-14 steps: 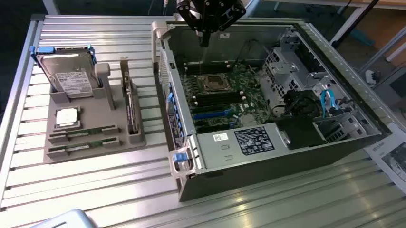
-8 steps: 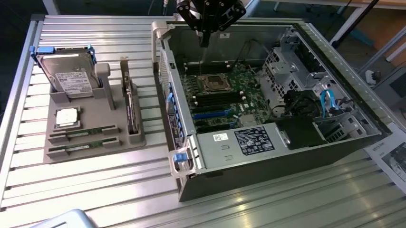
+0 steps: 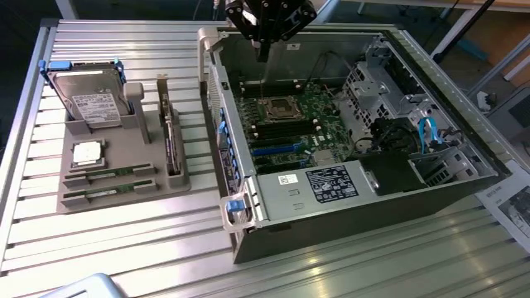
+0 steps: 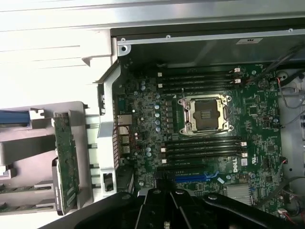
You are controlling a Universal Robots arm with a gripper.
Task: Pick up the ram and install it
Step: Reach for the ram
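The gripper [image 3: 262,54], fingers together and empty, hangs at twelve o'clock in the exterior view, above the open computer case [image 3: 373,217]. The ram [image 3: 108,174] lies flat in the grey holder [image 3: 149,121] at eight o'clock, beside its twin [image 3: 108,192] and well apart from the gripper.

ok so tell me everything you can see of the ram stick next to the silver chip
The ram stick is a long, slim green circuit board with small dark and pale patches along it. It sits lengthwise in a slot of the grey tray, grey blocks at both ends, beside the silver chip. A second stick like it lies parallel in the next slot, apart from it. Nothing grips it; the shut pincer hangs over the computer case, well away.
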